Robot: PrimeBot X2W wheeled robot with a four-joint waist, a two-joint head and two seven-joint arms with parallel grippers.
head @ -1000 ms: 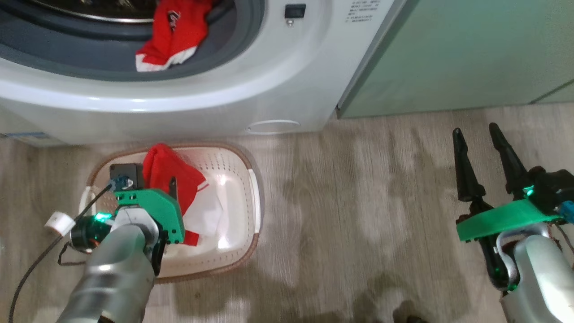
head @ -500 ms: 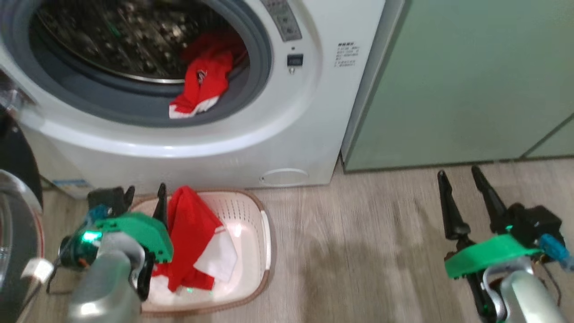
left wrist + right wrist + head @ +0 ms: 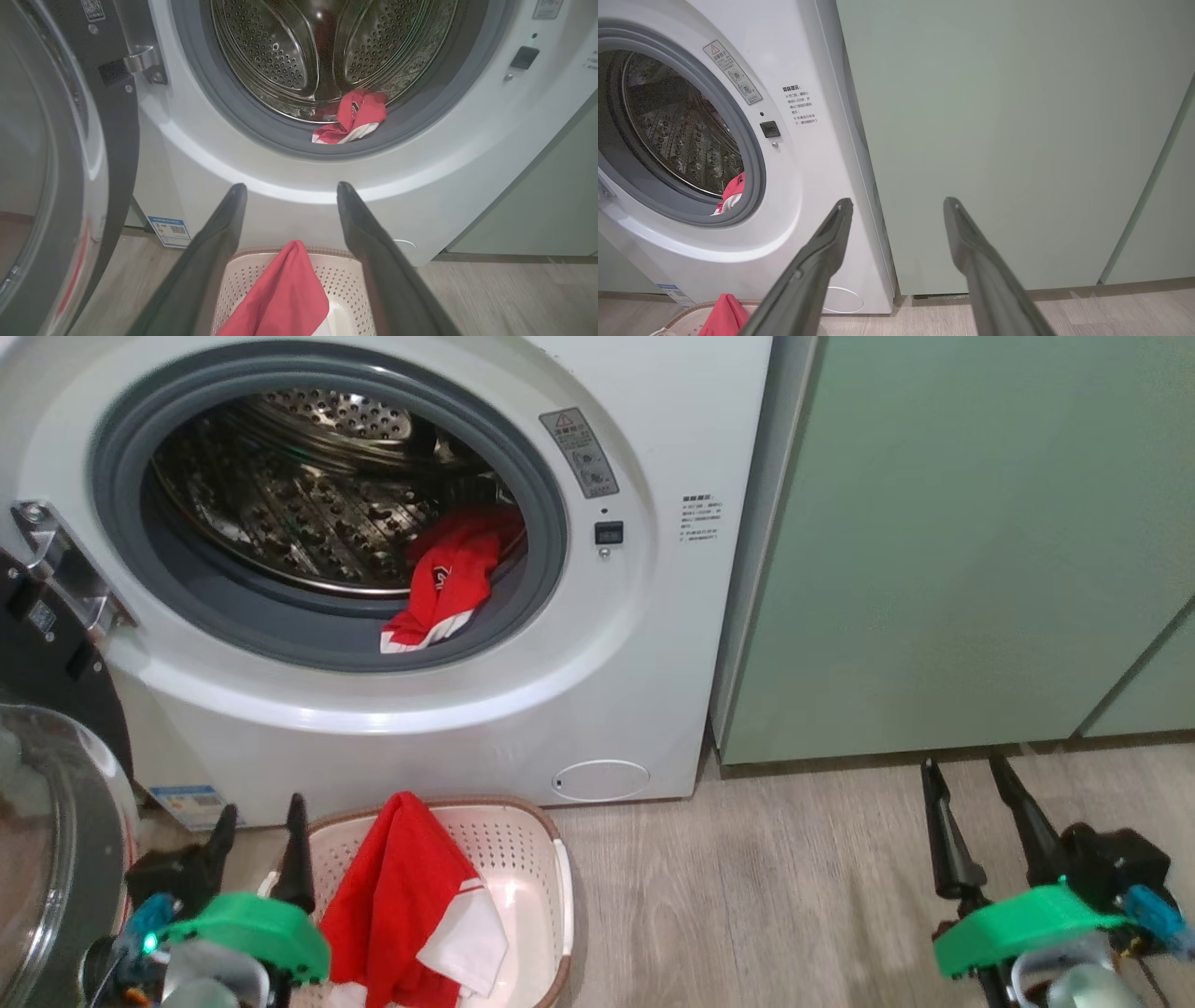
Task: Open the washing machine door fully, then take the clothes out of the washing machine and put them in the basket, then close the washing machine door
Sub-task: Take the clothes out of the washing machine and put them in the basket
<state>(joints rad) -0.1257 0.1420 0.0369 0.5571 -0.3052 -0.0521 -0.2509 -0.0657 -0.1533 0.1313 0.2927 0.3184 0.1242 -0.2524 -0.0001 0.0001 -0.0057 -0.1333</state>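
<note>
Pulling back from over the basket [image 3: 558, 887], the left gripper [image 3: 260, 810] is now sitting at the lower left of the head view, its fingers spread and holding nothing. The camera is tilting up too, so the whole drum is coming into frame. One red garment [image 3: 401, 896] is lying draped in the basket at the bottom centre. A second red piece [image 3: 446, 586] is hanging over the grey rim of the washing machine [image 3: 635, 663], mid-frame, so the unloading is looking only half done. The right gripper [image 3: 962, 765] is waiting at the lower right, fingers apart and empty. The washing machine door [image 3: 51, 821] is standing open at the far left.
</note>
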